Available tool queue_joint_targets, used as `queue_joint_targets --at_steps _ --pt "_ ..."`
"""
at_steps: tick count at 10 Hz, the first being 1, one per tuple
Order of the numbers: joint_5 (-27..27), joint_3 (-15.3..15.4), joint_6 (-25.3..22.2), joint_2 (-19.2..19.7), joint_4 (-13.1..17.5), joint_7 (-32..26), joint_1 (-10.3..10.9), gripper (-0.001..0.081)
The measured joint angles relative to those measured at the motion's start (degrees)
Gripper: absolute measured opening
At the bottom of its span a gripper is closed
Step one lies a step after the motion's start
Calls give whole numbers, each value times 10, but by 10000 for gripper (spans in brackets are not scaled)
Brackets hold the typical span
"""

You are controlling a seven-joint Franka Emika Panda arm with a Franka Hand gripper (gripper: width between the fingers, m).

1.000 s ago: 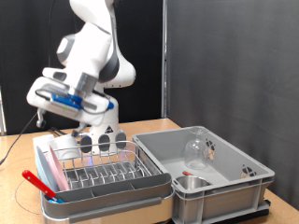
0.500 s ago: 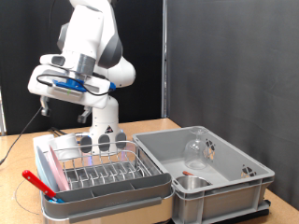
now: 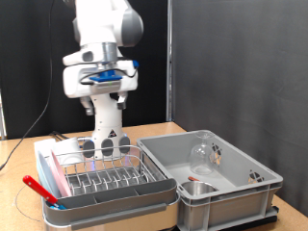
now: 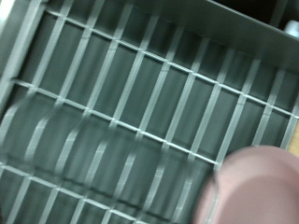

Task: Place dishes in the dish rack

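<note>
Exterior view: my gripper [image 3: 99, 79] hangs high above the rack [image 3: 101, 173], which lies at 6 o'clock from it with its long axis running 9-to-3; the plate [image 3: 58, 177] stands in the rack's 9 o'clock end, and the glass [image 3: 202, 154] and cup [image 3: 196, 190] sit in the bin [image 3: 252, 188] toward 4 o'clock. Wrist view shows rack wires [image 4: 140, 103] and a pink plate edge [image 4: 257, 187], nothing between my fingers; I cannot tell how wide they stand.
</note>
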Motion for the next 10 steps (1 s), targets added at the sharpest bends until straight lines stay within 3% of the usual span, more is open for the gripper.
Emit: queue_joint_targets --at_steps 1,3,4,7,10 --pt "4 5 -28 0 10 0 9 808" --pt "5 4 -17 0 6 -8 9 808" --pt "18 4 -17 0 6 -26 18 808" --pt "69 14 -50 10 19 -43 69 808" --pt "84 44 -81 30 41 -40 102 808"
